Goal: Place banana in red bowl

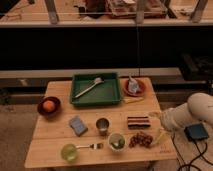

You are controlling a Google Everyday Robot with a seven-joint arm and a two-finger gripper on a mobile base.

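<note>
One wooden surface (55,131), green tray (107,95) at its back centre. Banana (133,100) lies on the surface off the tray's front right corner. Red bowl (143,89) sits just right of the tray. Claw (156,116) hangs right and forward of the tray, open and empty.

the robot's arm (192,114) is a thick, smooth tube in a cream-white shell, rounded and bulky, and shows just beyond the right edge of the wooden table (55,150). its upper side catches warm light and its underside falls to grey shadow. towards the table it narrows to a slimmer pale segment and ends in the gripper (156,117), a small off-white tip over the table's right edge. markings and screws are too small to tell.
</note>
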